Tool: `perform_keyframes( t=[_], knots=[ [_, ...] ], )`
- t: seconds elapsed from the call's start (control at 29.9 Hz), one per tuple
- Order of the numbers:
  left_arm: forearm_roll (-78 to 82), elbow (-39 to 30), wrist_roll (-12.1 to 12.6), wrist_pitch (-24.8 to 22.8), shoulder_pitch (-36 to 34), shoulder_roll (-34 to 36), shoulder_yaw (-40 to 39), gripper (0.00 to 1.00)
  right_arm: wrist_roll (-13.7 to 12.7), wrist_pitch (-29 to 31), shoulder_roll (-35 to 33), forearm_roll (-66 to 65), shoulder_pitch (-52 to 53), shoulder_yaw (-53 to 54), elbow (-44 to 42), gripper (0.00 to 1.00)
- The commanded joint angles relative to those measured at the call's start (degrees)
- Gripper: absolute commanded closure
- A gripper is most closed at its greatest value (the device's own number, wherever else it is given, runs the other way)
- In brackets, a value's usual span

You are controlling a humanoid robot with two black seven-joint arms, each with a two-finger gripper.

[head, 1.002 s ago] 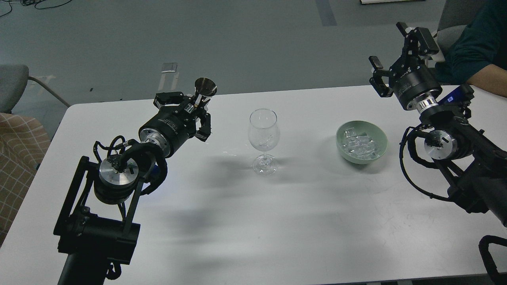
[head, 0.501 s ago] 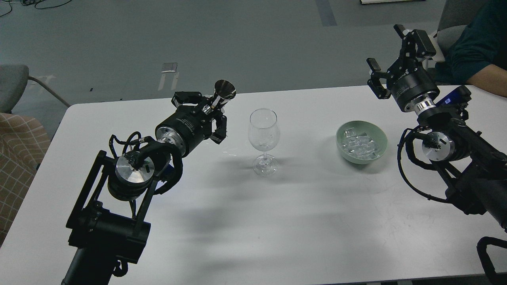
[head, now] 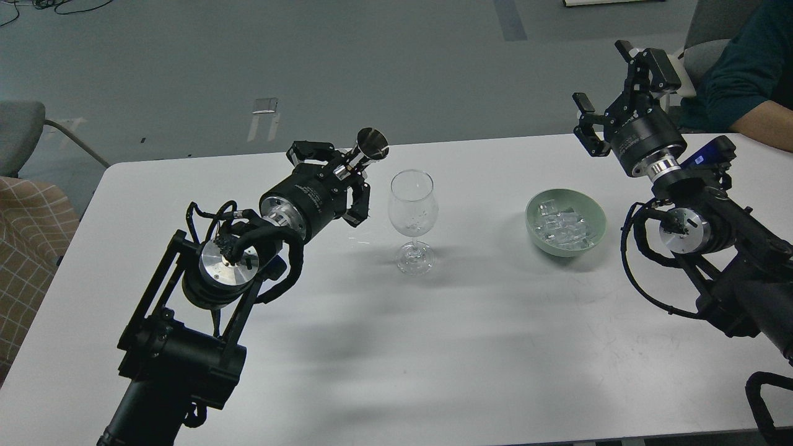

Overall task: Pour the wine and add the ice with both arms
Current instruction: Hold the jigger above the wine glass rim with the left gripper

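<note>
A clear stemmed wine glass (head: pixel 412 218) stands empty at the table's middle. My left gripper (head: pixel 344 170) is shut on a small steel measuring cup (head: pixel 368 145), holding it raised just left of the glass rim, mouth tilted up and to the right. A pale green bowl (head: pixel 596 218) to the right of the glass holds a heap of clear ice (head: pixel 560 224) cubes. My right gripper (head: pixel 610 77) is open and empty, raised above the table's far right edge, behind the bowl.
The white table (head: pixel 396 347) spreads under both arms. A person's teal-sleeved arm (head: pixel 743 87) rests at the far right corner beside a grey chair. A blue object (head: pixel 706 153) sits behind my right wrist. A checked cushion (head: pixel 31 248) lies at the left.
My left arm has carried the steel cup to the right, from well left of the glass to just beside its rim. My right gripper has shifted slightly; it stays open.
</note>
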Motion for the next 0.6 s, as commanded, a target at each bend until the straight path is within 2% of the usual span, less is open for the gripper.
perform_keyframes(
  t=[0.0,0.57],
  knots=[
    [1.68,0.32,0.16,0.0,-0.31,0.01,1.64,1.0,0.0,0.0,0.01,0.0,0.0,-0.03,-0.01,0.0],
    [6.69,2.77,0.07,0.0,-2.68,0.01,3.31,1.0,0.0,0.0,0.18,0.0,0.0,0.06,-0.01,0.0]
  ],
)
